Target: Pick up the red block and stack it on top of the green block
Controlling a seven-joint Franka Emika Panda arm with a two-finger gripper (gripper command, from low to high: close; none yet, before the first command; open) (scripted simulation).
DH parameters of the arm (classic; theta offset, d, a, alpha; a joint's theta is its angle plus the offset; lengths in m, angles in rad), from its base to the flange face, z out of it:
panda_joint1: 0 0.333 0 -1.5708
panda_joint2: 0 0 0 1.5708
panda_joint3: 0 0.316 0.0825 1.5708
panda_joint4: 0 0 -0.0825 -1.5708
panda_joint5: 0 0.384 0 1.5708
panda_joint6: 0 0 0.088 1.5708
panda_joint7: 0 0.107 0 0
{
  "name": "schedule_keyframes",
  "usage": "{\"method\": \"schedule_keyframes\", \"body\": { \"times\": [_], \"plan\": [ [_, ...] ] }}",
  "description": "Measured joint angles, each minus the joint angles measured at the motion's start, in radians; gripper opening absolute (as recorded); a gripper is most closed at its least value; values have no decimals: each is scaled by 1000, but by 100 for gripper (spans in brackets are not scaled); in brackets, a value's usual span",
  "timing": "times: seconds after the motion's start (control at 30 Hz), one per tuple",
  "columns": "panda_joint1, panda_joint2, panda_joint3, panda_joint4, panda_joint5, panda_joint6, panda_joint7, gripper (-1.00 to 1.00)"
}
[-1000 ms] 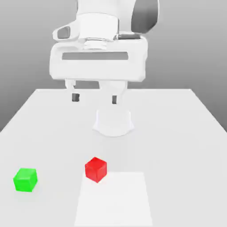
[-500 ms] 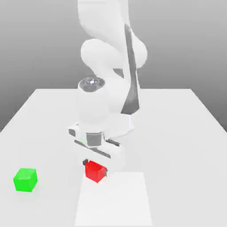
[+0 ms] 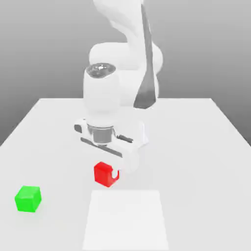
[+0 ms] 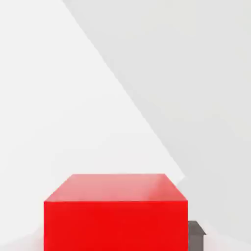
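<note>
One red block [image 3: 104,173], one green block [image 3: 28,198].

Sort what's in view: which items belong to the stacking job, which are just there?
Job:
- red block, held between the fingers of the gripper
- green block, alone on the table toward the exterior view's left

Just there:
- table
- lighter square patch on the table surface

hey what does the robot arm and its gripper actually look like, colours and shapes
The arm is glossy white, built of thick rounded segments, with a dark grey panel down one side of the upper link. Its wrist is a white cylinder with a grey ring beneath. The gripper has a flat white bar body and short fingers, white with dark pads.
</note>
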Motion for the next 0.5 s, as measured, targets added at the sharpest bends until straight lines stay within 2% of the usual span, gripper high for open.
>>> {"method": "schedule_keyframes", "body": {
  "times": [0.27,0.43,0.47,0.5],
  "plan": [
    [-262,129,-136,275,6,-146,117,-100],
    [-282,297,-105,307,60,-13,89,-100],
    [-289,316,-96,309,68,4,84,100],
    [-289,316,-96,309,68,4,84,100]
  ]
}}
